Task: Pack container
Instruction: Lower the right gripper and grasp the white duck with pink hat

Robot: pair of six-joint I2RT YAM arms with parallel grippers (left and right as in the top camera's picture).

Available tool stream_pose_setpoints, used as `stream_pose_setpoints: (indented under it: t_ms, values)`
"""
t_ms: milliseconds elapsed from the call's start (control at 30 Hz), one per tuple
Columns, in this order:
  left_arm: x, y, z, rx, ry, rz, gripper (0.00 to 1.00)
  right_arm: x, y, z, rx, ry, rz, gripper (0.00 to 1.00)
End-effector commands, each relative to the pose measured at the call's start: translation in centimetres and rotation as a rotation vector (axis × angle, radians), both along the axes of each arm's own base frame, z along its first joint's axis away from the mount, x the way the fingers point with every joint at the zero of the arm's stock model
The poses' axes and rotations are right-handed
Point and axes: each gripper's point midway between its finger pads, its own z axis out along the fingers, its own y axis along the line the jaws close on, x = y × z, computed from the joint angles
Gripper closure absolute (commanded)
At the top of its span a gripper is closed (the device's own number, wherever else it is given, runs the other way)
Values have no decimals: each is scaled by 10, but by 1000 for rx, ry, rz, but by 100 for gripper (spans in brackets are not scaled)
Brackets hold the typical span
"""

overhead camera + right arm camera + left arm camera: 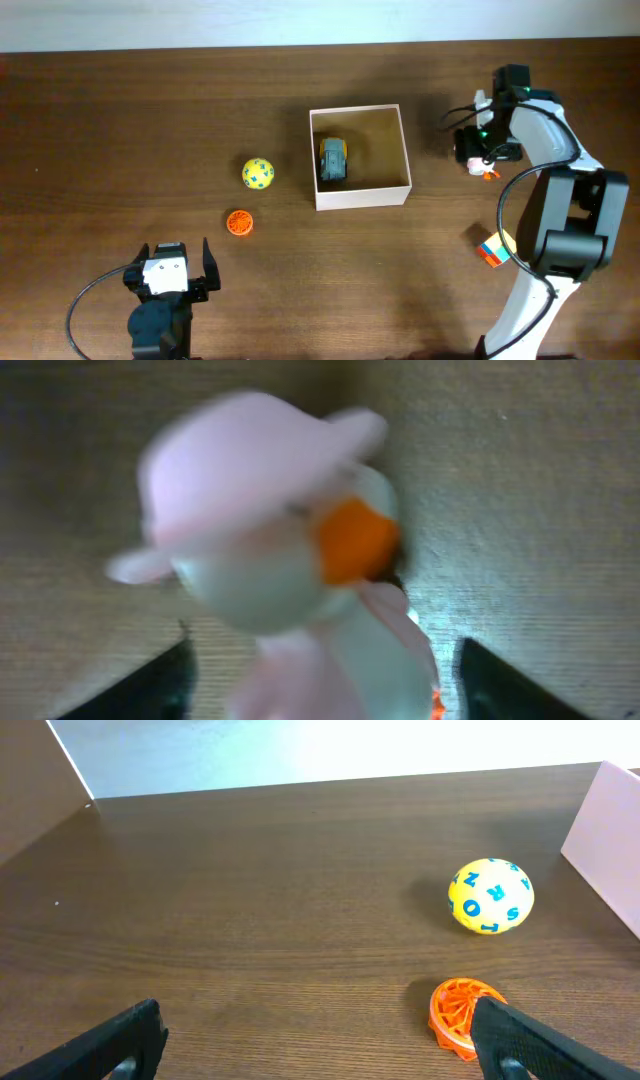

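Limited visibility
Duck toy: out of focus, cropped at bottom. Coloured cube near the bench's right edge: partly under the right arm. Container: cropped in left wrist view.

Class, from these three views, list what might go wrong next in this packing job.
1. The rounded duck toy sits between the open fingers of the right gripper; a closing grip may slip off.
2. The yellow ball lies free and may roll if the left gripper nudges it.
3. The toy car occupies the left side of the container; a duck dropped there may perch badly.
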Motion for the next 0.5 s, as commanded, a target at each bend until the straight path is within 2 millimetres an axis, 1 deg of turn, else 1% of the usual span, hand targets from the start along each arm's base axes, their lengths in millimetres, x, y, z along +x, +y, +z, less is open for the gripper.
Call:
stream_pose_setpoints:
  t_ms: [0,67,200,300,333,367,467]
  values:
    - [0,-2,1,12,-7,-14,1,-4,-6,0,13,2,-14,32]
    - [0,-2,1,12,-7,-14,1,-4,-6,0,16,1,-13,36]
    - [0,-2,1,12,-7,-14,1,-4,-6,0,16,0,-13,46]
    - [0,-2,1,12,-7,-14,1,-4,-6,0,16,0,-13,57]
    - [0,-2,1,12,-7,-14,1,-4,-6,0,17,0,-13,63]
    - [0,-2,1,12,-7,-14,1,-4,-6,0,17,-1,-13,67]
    - [0,-2,1,12,-7,-14,1,-4,-6,0,17,-1,-13,81]
